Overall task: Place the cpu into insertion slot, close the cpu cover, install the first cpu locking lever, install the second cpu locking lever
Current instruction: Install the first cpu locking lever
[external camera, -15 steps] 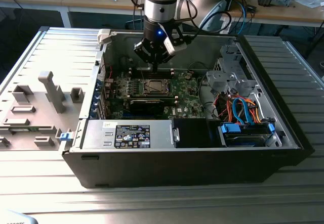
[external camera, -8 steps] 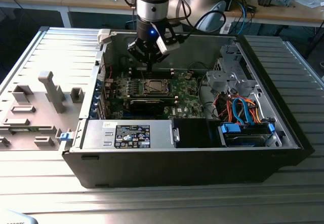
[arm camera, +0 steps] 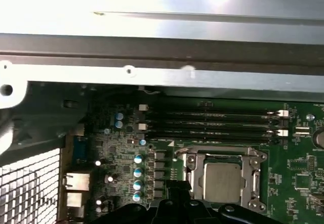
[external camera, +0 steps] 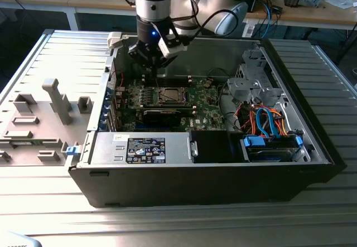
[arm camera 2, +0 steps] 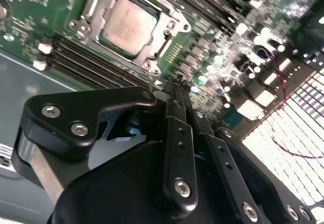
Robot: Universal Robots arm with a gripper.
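Exterior view, left to right: pale grey plastic fixture tray [external camera: 39, 124] on the ribbed metal table [external camera: 50, 202], then the open black computer case [external camera: 212, 172] with the green motherboard [external camera: 201, 105] on its floor, then orange and blue cable bundle [external camera: 268, 119] by the drive bay.

Black two-finger gripper [external camera: 149, 57] hanging down inside the case, above and slightly toward the exterior view's left of the square dark insertion slot with metal rim [external camera: 169, 96]. Close beside it, nothing touching.

In both wrist views: silvery-tan flat square cpu [arm camera 2: 126, 24] already seated in the slot, thin silver metal cpu cover frame [arm camera: 258, 176] lying down around it, chip visible through the window. Looks closed; lever state too small to call.

Gripper [arm camera 2: 177, 82] fingers pressed together at the tips, no gap, nothing between them. Fingertips pointing toward the socket, which lies just ahead, offset to one corner. Row of long black memory slots [arm camera: 212, 123] running parallel to the socket's far edge.
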